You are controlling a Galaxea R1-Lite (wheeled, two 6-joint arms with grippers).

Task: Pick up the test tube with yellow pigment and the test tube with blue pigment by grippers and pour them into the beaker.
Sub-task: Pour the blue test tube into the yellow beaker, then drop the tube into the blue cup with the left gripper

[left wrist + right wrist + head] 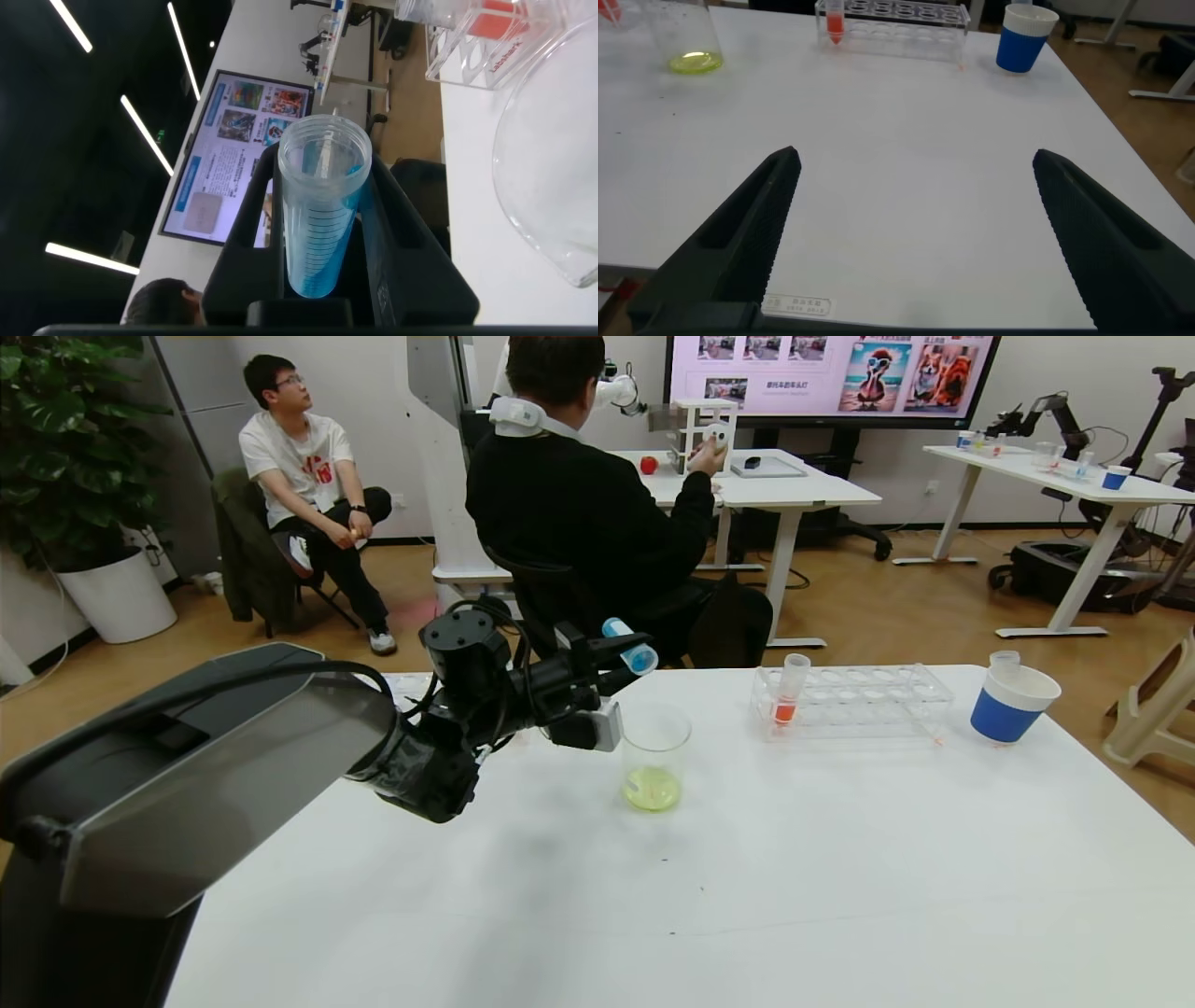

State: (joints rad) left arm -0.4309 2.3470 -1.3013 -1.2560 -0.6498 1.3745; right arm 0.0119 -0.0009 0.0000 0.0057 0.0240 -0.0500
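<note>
My left gripper (611, 665) is shut on the test tube with blue pigment (631, 650), held nearly level with its open mouth just above the beaker (653, 756). In the left wrist view the tube (322, 224) sits between the black fingers (245, 233), blue liquid lying along its lower wall, and the beaker's wall (551, 159) is close by. The beaker holds only yellow-green liquid at its bottom. No tube with yellow liquid shows. My right gripper (915, 159) is open and empty, low over the near table; it is out of the head view.
A clear rack (854, 702) holds one orange-red tube (789, 693) right of the beaker. A blue-and-white paper cup (1013, 705) with a clear tube in it stands at the far right. A seated man in black (579, 504) is just past the table's far edge.
</note>
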